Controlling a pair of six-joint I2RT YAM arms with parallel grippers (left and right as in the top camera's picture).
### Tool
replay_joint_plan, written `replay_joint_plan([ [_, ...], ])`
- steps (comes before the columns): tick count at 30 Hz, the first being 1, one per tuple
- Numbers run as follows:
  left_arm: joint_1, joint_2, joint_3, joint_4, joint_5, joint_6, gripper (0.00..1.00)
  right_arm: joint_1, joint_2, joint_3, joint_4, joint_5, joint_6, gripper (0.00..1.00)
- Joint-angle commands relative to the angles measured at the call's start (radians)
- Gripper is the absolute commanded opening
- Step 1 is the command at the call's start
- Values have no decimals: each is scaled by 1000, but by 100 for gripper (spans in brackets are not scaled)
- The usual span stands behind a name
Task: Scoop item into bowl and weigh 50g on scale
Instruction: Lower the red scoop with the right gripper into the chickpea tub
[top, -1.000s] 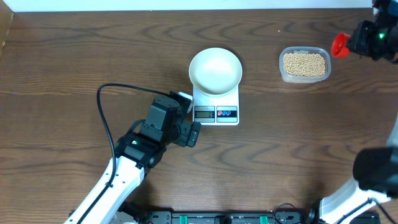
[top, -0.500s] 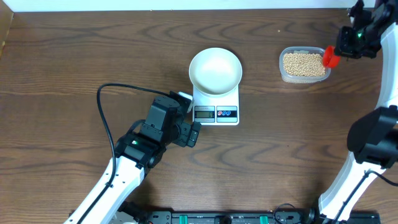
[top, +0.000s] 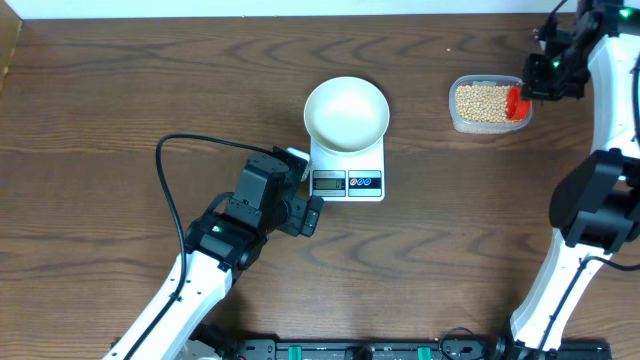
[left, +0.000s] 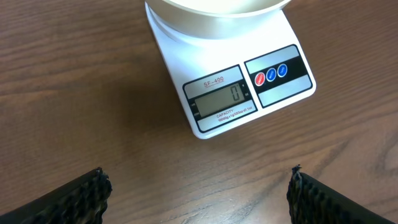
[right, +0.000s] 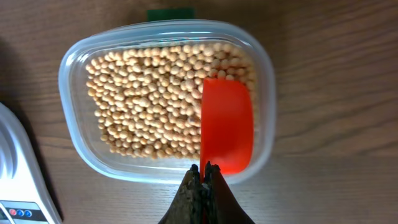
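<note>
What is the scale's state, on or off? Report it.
On. In the left wrist view the display of the scale reads 0, with the white bowl sitting on its platform.

Plastic scale (left: 217, 62); clear tub (right: 69, 93); glossy scoop (right: 227, 124); wood-grain table (right: 336, 124)

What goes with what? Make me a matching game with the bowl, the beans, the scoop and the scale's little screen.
Things:
1. bowl
2. beans
3. scoop
4. screen

Matches:
A. red
B. shows 0
C. in the clear tub
D. empty, on the scale

Pairs: 1-D, 2-C, 3-A, 4-B
</note>
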Motion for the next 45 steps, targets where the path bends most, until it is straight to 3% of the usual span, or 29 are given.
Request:
replay_joint_plan([
  [1, -1, -4, 6, -2, 10, 3, 93, 14, 42, 16, -3, 5, -13, 1],
  [15, -1, -4, 6, -2, 10, 3, 93, 18, 196, 16, -10, -247, -26, 1],
  [33, -1, -4, 6, -2, 10, 3, 93, -83, 199, 13, -76, -557, -145, 1],
  [45, -1, -4, 6, -2, 10, 3, 93, -129, 210, -163, 42, -647, -142, 1],
])
